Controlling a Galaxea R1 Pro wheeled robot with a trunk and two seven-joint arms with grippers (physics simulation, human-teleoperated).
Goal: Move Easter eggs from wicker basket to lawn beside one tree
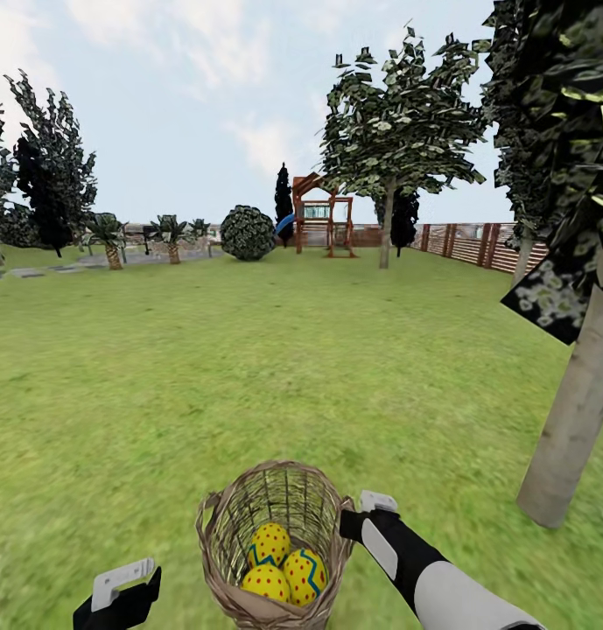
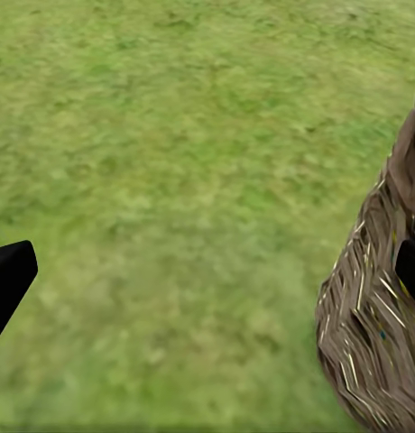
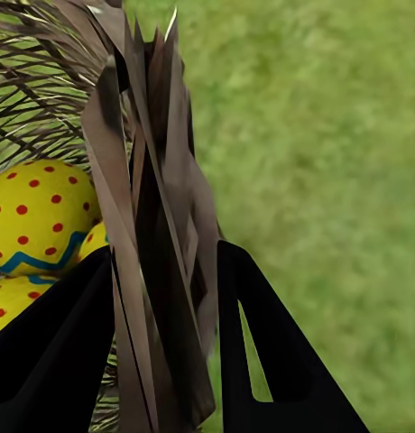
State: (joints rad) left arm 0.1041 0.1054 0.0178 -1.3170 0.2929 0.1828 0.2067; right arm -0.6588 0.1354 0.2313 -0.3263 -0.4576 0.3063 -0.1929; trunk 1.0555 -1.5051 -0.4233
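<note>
The wicker basket [image 1: 220,553] sits low in the head view on the lawn [image 1: 248,367], with three Easter eggs [image 1: 269,542] inside, yellow with red dots and blue zigzags. My right gripper [image 1: 354,518] is at the basket's right rim. In the right wrist view its fingers [image 3: 54,343] straddle the wicker wall [image 3: 144,180], one inside beside the eggs [image 3: 36,216] and one outside, closed on the rim. My left gripper [image 1: 126,582] hovers open left of the basket [image 2: 370,334], apart from it. A pale-trunked tree [image 1: 568,429] stands close on the right.
A second pale-trunked tree [image 1: 387,229] stands far ahead by a wooden playset [image 1: 323,219] and a slat fence [image 1: 476,243]. A round bush [image 1: 248,233], small palms [image 1: 172,238] and dark trees [image 1: 47,175] line the far left. Open grass lies between.
</note>
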